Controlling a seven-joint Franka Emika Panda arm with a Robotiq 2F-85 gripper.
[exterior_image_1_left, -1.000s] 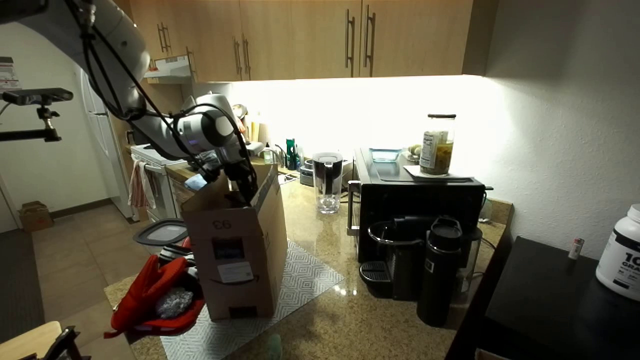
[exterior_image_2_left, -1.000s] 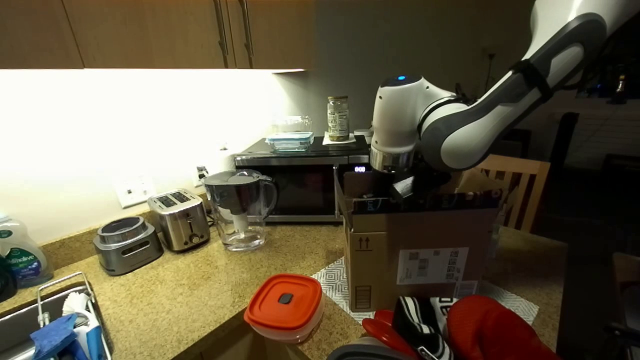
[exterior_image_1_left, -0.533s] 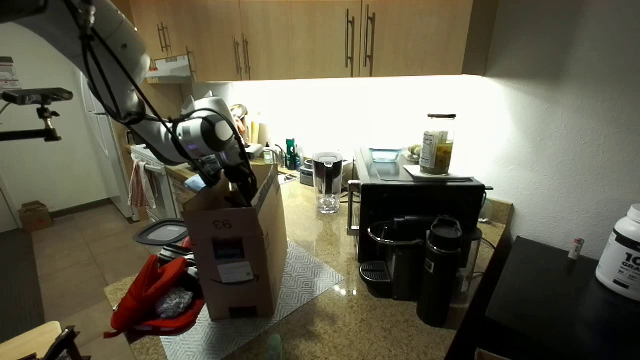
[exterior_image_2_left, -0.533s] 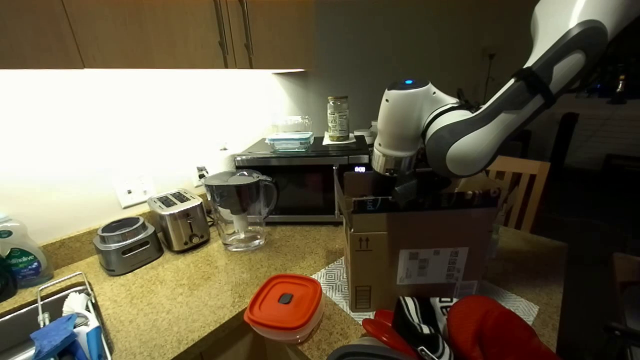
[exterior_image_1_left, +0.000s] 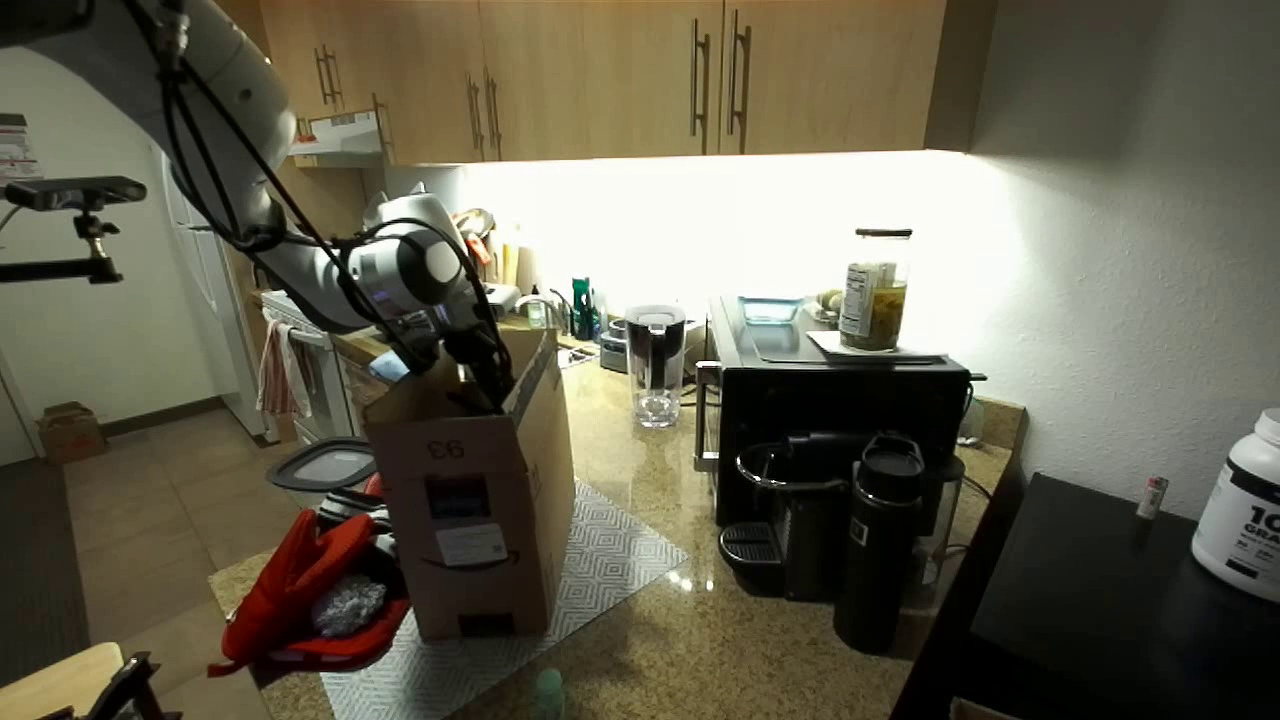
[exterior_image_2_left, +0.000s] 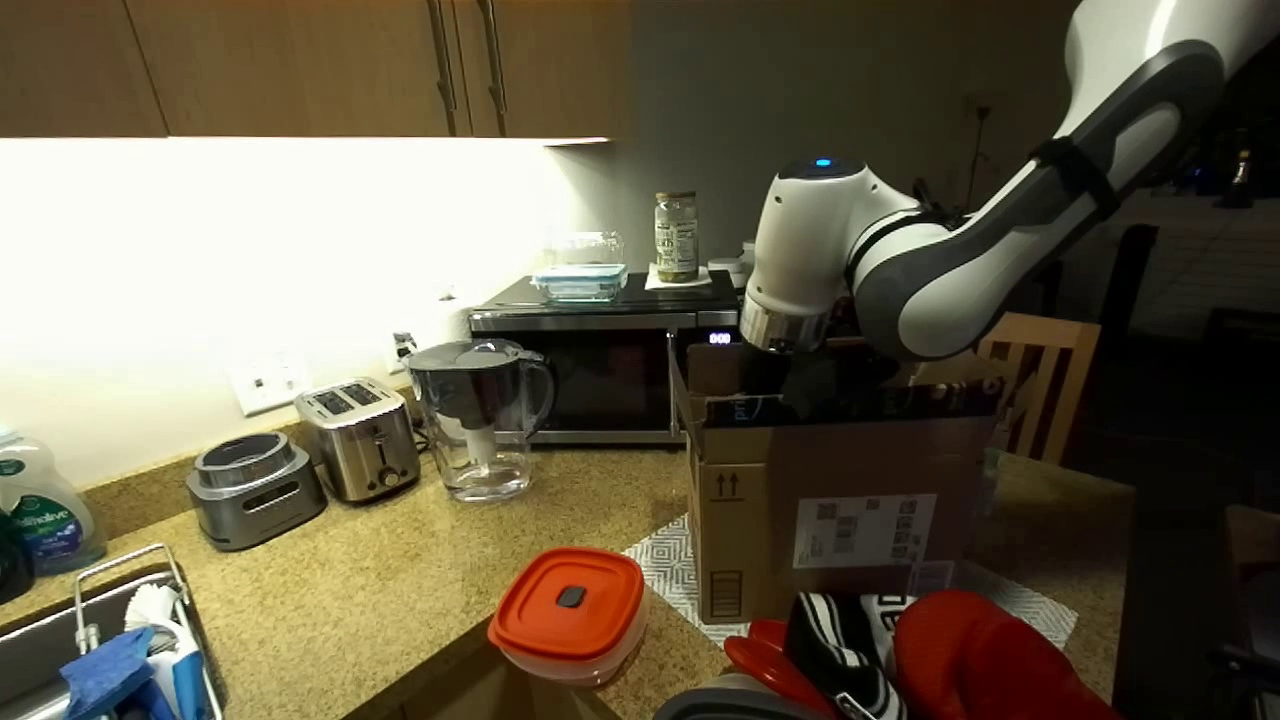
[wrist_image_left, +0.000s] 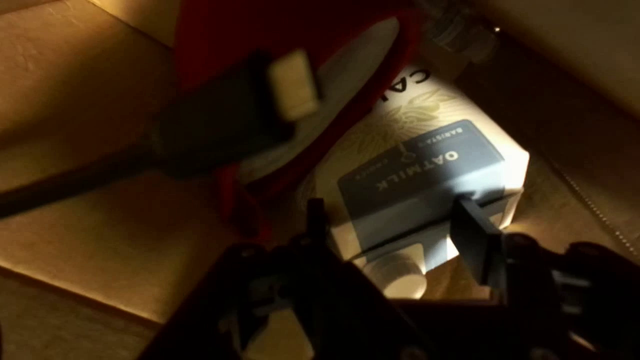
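Note:
My gripper (wrist_image_left: 390, 204) reaches down inside a tall cardboard box (exterior_image_1_left: 420, 500), its fingertips hidden by the walls in both exterior views. In the wrist view the jaws stand apart over the top of an oatmilk carton (wrist_image_left: 425, 170). The right finger (wrist_image_left: 475, 240) overlaps the carton's face near its top edge; whether it touches cannot be told. The left one is dark beside the carton's other edge. Between them shows the pale round cap (wrist_image_left: 402, 280). A red item with a whitish inside (wrist_image_left: 225, 30) lies against the carton. A dark cable plug (wrist_image_left: 225, 120) hangs blurred close to the camera.
Clear plastic (wrist_image_left: 465, 37) shows deeper in the box. Outside, the box stands on a patterned mat (exterior_image_1_left: 620, 550), with red oven mitts (exterior_image_1_left: 300, 570) beside it. A water pitcher (exterior_image_1_left: 655, 370), microwave (exterior_image_1_left: 840, 400), coffee machine (exterior_image_1_left: 810, 530) and red-lidded container (exterior_image_2_left: 570, 605) share the counter.
Over the last second the hand has sunk slightly into the box and shifted a little, to the right in an exterior view. Between half a second ago and now it has barely moved.

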